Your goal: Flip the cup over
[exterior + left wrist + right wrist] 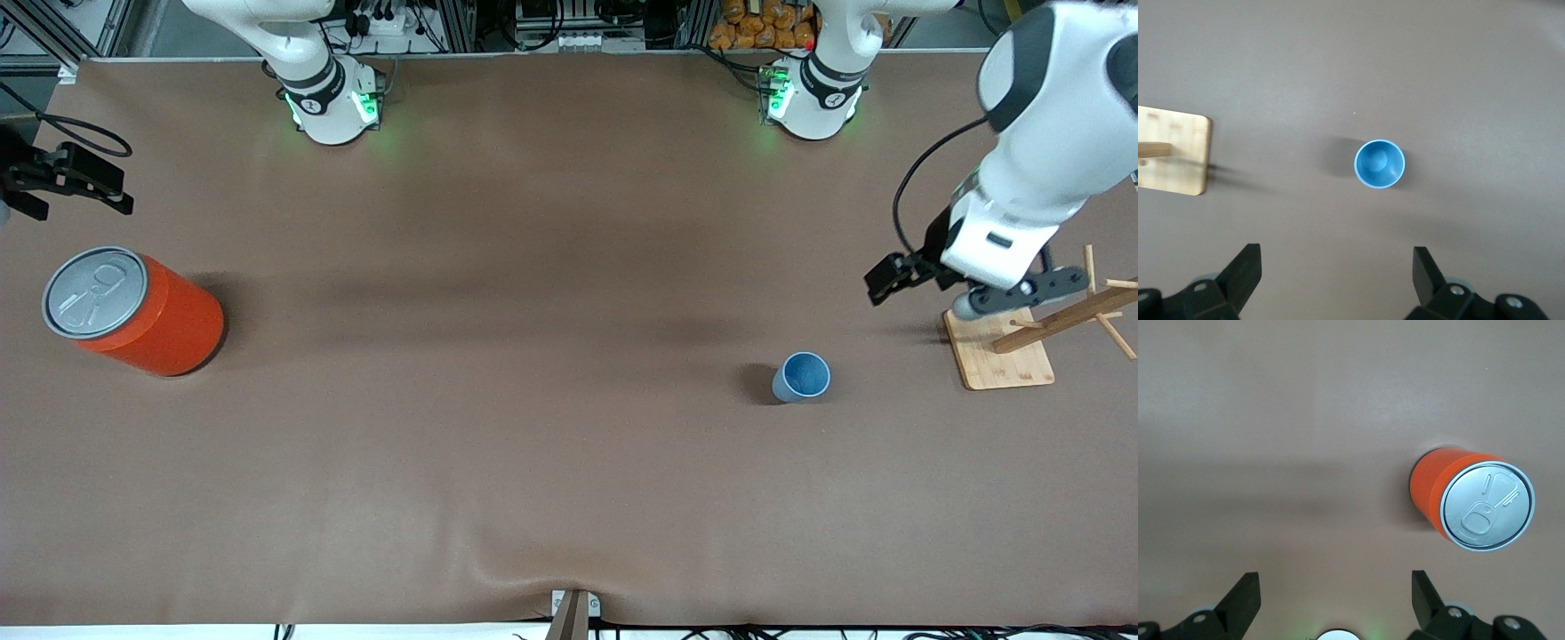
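Note:
The cup (803,376) is a small light-blue tumbler with a darker blue inside. It stands upright on the brown table, mouth up, toward the left arm's end. In the left wrist view the cup (1379,163) lies well clear of my left gripper (1337,257), which is open and holds nothing. In the front view the left gripper (1022,298) hangs in the air over bare table beside the wooden rack's base. My right gripper (1335,581) is open and empty, up over bare table beside the orange can (1471,500).
A large orange can (133,311) with a grey pull-tab lid stands at the right arm's end. A wooden peg rack (1000,351) on a flat board stands at the left arm's end, beside the cup. The table's front edge has a small clamp (573,613).

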### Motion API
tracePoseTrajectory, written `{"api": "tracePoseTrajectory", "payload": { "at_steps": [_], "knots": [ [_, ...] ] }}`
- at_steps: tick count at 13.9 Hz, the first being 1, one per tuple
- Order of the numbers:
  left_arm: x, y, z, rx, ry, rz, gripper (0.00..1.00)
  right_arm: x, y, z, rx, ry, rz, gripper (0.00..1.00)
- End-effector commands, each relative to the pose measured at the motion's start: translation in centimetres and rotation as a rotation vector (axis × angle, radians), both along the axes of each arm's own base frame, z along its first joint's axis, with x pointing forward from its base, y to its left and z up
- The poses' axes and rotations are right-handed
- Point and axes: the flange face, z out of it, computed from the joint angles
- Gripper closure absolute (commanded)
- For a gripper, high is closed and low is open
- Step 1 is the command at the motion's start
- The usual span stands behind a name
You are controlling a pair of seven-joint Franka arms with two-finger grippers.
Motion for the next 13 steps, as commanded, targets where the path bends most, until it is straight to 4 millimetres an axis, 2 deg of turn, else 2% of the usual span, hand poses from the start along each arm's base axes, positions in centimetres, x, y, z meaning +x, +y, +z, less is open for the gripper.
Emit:
{"api": "tracePoseTrajectory", "payload": {
  "at_steps": [1, 6, 7, 10, 13],
  "knots": [
    [-2.5, 1.4, 2.8, 0.023, 0.016, -0.047, 0.0, 0.0, 0.0, 0.1, 0.006, -0.003, 0.0, 0.0],
    [-5.6, 2.5, 5.6, 0.037, 0.067, -0.138, 0.0, 0.5, 0.6, 0.4, 0.004, -0.042, 0.012, 0.0],
    [-5.8, 2.4, 5.7, 0.039, 0.075, -0.151, 0.0, 0.5, 0.6, 0.5, 0.004, -0.049, 0.012, 0.0],
    [-6.8, 2.5, 7.9, 0.044, 0.105, -0.209, 0.0, 0.6, 0.5, 0.5, 0.004, -0.052, 0.01, 0.0],
    [-6.1, 2.2, 8.3, 0.042, 0.111, -0.249, 0.0, 0.5, 0.6, 0.4, 0.004, -0.049, 0.014, 0.0]
  ]
}}
